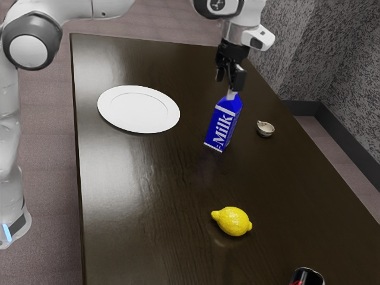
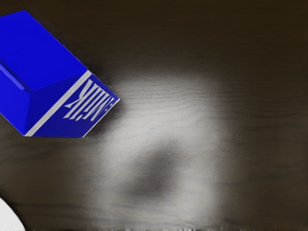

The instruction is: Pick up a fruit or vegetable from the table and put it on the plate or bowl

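Observation:
A yellow lemon [image 1: 232, 221] lies on the dark wooden table [image 1: 148, 196], toward the near side. A white plate [image 1: 138, 108] rests flat at the far side, toward the exterior view's left. My gripper [image 1: 229, 82] hangs above the table just behind the top of a blue milk carton [image 1: 223, 123], far from the lemon. Its fingers stand apart with nothing between them. In the wrist view the milk carton [image 2: 53, 84] sits off to one side of my hand, with bare table under the hand. A sliver of the plate [image 2: 7, 220] shows at the corner.
A small beige bowl [image 1: 265, 127] sits to the exterior view's right of the carton. The top of a dark can [image 1: 306, 276] shows at the near table edge. A grey speckled wall [image 1: 332, 53] stands beyond the table's right side.

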Robot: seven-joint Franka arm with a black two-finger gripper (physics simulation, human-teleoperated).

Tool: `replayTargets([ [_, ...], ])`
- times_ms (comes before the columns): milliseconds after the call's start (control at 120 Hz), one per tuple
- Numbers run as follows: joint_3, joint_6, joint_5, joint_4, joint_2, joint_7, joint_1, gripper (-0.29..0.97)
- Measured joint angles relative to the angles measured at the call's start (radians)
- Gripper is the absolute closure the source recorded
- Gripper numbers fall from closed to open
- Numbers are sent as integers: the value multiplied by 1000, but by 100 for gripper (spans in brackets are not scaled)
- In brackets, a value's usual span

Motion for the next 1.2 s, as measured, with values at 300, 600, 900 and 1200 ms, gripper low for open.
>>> replayTargets([
  [300,-39,-13,10,30,9,-44,-6,0],
  [600,-62,49,62,39,123,-78,-282,0],
  [900,-62,89,61,39,142,-100,-280,0],
  [1200,-62,176,58,31,195,-111,-341,0],
])
